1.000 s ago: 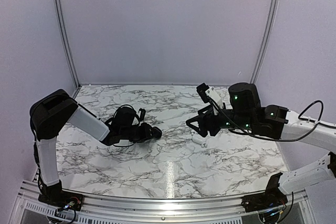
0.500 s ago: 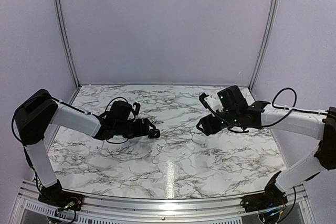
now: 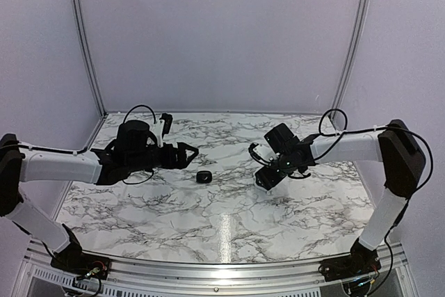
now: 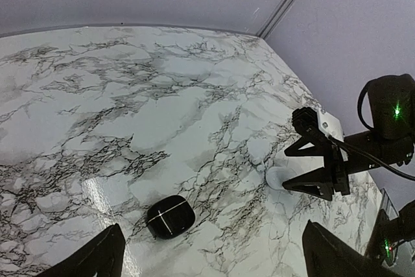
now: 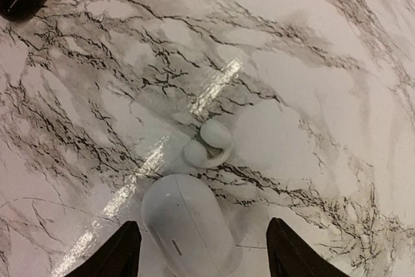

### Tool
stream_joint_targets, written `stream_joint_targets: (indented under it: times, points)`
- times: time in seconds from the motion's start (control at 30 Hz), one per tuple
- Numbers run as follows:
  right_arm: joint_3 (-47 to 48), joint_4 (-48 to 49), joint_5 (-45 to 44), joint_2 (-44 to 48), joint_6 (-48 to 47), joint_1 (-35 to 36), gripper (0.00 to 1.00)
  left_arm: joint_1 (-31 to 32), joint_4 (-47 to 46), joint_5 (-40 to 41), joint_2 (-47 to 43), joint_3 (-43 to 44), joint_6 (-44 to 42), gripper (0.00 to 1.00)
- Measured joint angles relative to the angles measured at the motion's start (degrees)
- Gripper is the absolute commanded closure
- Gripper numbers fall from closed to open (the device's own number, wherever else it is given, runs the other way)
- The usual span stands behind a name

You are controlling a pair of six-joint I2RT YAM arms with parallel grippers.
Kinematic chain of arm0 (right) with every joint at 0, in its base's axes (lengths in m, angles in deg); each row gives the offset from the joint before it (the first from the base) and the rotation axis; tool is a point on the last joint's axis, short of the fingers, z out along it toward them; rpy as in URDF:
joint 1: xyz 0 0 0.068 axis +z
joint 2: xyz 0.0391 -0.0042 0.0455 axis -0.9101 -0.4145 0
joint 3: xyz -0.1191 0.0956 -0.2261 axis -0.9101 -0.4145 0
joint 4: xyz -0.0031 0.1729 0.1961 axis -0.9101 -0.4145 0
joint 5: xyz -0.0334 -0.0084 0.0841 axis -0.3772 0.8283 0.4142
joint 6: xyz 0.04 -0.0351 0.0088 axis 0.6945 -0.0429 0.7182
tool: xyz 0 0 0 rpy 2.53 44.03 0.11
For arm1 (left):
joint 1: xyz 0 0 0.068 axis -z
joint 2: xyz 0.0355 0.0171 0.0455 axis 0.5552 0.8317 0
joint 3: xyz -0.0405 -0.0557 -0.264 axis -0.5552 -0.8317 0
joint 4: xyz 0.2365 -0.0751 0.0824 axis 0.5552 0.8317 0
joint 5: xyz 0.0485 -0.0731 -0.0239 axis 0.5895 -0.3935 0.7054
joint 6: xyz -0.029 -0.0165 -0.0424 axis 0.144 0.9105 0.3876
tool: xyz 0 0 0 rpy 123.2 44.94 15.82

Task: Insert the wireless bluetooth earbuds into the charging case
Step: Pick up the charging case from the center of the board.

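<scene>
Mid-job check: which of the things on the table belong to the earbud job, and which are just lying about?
Job: black oval case, shut and lying free; what it holds is hidden.
Also the job, as far as I can tell: white oval case; white earbud beside it.

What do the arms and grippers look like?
Both the left arm and right arm have white tubular links, bulky black joints and thin black cables looping at the wrists. The left gripper and right gripper are black, each with two tapered triangular fingers. A white block sits on the right wrist; green lights glow on its joints.
</scene>
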Motion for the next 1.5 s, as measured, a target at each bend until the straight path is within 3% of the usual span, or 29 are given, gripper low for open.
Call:
stream_joint_targets:
  times: [0.23, 0.53, 0.63, 1.03, 1.2, 1.5]
  points:
    - [0.1, -0.6, 0.3, -3.9, -2.0, -0.3, 0.36, 0.0, -2.4, -0.2, -4.9, -4.3, -3.7, 0.01]
    - [0.1, -0.9, 1.1, -4.2, -3.2, -1.0, 0.64, 0.0, -5.7, -0.5, -9.7, -7.1, -6.1, 0.01]
    - [0.5, -1.1, 1.1, -4.2, -3.7, -1.0, 0.69, 0.0, -6.3, 0.1, -11.4, -7.9, -6.5, 0.01]
    - [1.6, -2.5, 6.3, 1.2, -5.6, 0.2, 0.72, 0.0, -6.5, 5.9, -19.1, -11.0, -5.8, 0.01]
    - [2.8, -2.1, 5.8, 8.0, -8.2, 6.8, 0.72, -0.4, -5.0, 2.0, -19.1, -11.0, -2.9, 0.01]
    - [4.4, 2.6, -2.5, 15.7, -14.5, 20.9, 0.73, 1.8, -4.7, -9.1, -19.1, -10.9, 4.5, 0.12]
